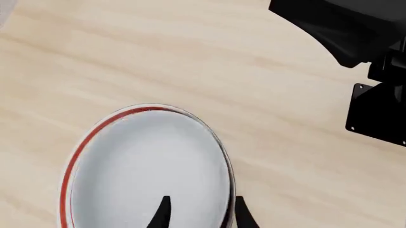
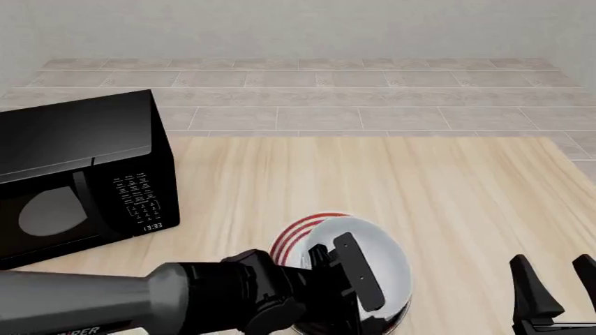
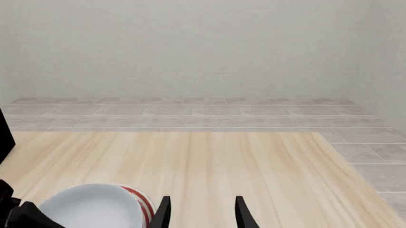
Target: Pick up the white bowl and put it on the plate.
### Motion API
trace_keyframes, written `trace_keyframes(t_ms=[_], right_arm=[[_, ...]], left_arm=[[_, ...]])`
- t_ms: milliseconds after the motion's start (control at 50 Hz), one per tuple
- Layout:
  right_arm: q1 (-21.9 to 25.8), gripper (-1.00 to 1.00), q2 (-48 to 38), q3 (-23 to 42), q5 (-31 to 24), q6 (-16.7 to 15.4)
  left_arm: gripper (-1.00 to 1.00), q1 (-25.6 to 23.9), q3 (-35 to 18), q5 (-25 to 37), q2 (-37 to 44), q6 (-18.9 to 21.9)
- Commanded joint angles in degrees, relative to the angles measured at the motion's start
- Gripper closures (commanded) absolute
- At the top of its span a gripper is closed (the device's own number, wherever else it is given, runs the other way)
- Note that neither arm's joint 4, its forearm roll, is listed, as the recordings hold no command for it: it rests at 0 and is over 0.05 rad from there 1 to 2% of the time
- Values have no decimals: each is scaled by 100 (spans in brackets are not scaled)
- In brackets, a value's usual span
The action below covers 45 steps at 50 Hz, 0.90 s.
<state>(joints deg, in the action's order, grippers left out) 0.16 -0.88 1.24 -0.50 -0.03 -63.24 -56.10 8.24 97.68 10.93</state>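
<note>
Bowl handling: the white bowl [image 2: 373,269] looks rigid, glossy and slippery, so take it by the rim. Left gripper [image 1: 201,214] pinches that rim, one finger inside, with the plate [image 2: 303,230] directly beneath. Right gripper [image 2: 551,283] stands wide and empty, well apart.

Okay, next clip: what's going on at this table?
The left gripper has its fingers astride the rim of the white bowl, one inside and one outside. The bowl is over the plate, whose red rings peek out beside it; whether it rests on it is unclear. The right gripper waits open off to the side, holding nothing. A black microwave stands at left.
</note>
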Motion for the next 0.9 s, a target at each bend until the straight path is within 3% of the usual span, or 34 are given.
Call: trace_keyframes(t_ms=[20,420,900], right_arm=[[0,-100,0,0,0,0],[0,-100,0,0,0,0],[0,-100,0,0,0,0]], left_arm=[[-100,4,-38,18,1,-14],[-100,-31,-1,154,-168,-2],[-100,-5,134,1065,-1343,355]])
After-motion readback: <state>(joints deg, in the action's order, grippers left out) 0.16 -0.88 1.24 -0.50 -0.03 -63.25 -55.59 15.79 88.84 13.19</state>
